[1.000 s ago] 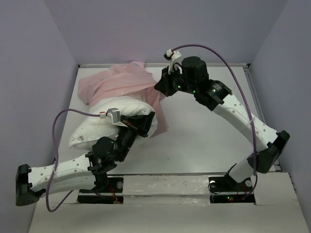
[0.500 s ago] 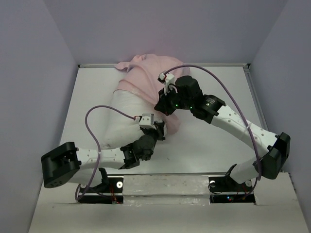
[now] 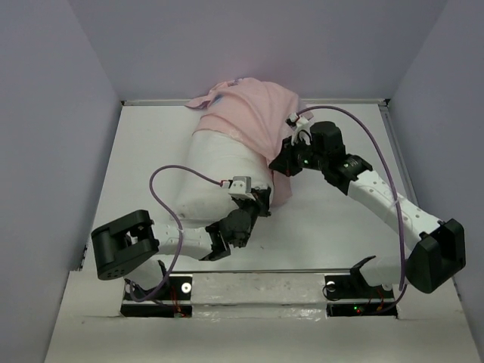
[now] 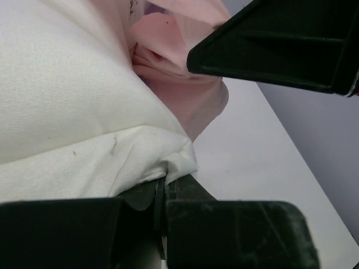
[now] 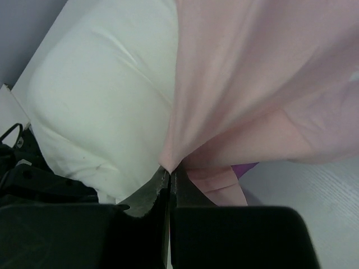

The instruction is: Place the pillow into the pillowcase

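I saw the pillow (image 3: 219,170) lying on the table (image 3: 340,219), running from the centre toward 12 o'clock, with its far end covered by the pale pink pillowcase (image 3: 253,110). My left gripper (image 4: 166,180) was pinched on the pillow's near corner, at 5 o'clock. My right gripper (image 5: 169,172), on the pillow's 3 o'clock side, was clamped on a fold of the pillowcase.
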Robot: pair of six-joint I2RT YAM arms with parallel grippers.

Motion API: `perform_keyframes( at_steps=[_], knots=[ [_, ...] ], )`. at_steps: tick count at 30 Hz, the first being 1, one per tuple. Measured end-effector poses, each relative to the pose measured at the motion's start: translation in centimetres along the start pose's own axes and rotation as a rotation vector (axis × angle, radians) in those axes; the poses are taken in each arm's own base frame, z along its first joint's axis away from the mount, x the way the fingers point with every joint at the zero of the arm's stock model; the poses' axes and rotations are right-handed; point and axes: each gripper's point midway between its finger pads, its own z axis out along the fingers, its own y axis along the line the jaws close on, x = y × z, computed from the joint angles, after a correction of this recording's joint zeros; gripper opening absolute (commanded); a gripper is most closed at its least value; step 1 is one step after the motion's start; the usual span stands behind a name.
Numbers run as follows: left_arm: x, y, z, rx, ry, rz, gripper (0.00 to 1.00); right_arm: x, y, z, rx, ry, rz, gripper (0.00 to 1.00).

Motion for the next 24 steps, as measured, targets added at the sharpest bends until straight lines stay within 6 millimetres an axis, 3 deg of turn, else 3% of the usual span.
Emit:
perform_keyframes(
  at_steps=[1,3,4,6,8,11,15,17,19,21,22,24],
  knots=[
    [0.3,-0.1,0.1,0.006,0.004,0.002,0.33,0.6,-0.2,0.0,0.014,0.003,0.003,0.13],
    [0.8,-0.3,0.1,0.021,0.016,0.006,0.62,2.0,-1.1,-0.3,0.053,0.011,0.025,0.40],
    [0.8,-0.7,0.0,0.041,0.021,-0.002,0.85,2.6,-1.5,-0.5,0.074,0.014,0.041,0.59],
    [0.6,-1.9,-0.1,0.092,0.024,-0.023,0.99,4.3,-2.7,-0.9,0.132,0.031,0.071,0.66],
    [0.3,-2.8,-0.4,0.135,0.032,-0.033,0.99,4.8,-3.2,-1.3,0.168,0.042,0.082,0.69],
    [-1.4,-4.0,-1.3,0.192,0.045,-0.038,0.99,4.2,-3.2,-1.9,0.184,0.021,0.076,0.69],
    [-7.7,-5.6,-3.2,0.249,0.010,-0.072,0.99,1.2,-1.9,-2.8,0.172,-0.042,0.046,0.69],
    [-13.4,-6.1,-4.1,0.260,-0.057,-0.122,0.99,-0.3,-0.6,-2.9,0.158,-0.073,0.019,0.70],
    [-19.1,-5.1,-4.6,0.242,-0.150,-0.178,0.99,-1.5,1.8,-2.5,0.114,-0.088,-0.020,0.73],
    [-23.2,-2.8,-4.6,0.174,-0.230,-0.203,0.99,-2.5,4.1,-1.4,0.070,-0.091,-0.052,0.76],
    [-25.0,-0.8,-4.6,0.118,-0.272,-0.208,0.99,-2.8,4.7,-0.8,0.062,-0.089,-0.061,0.80],
    [-26.2,1.8,-4.8,0.052,-0.304,-0.209,0.99,-2.8,5.9,1.5,0.044,-0.060,-0.076,0.82]
  ],
)
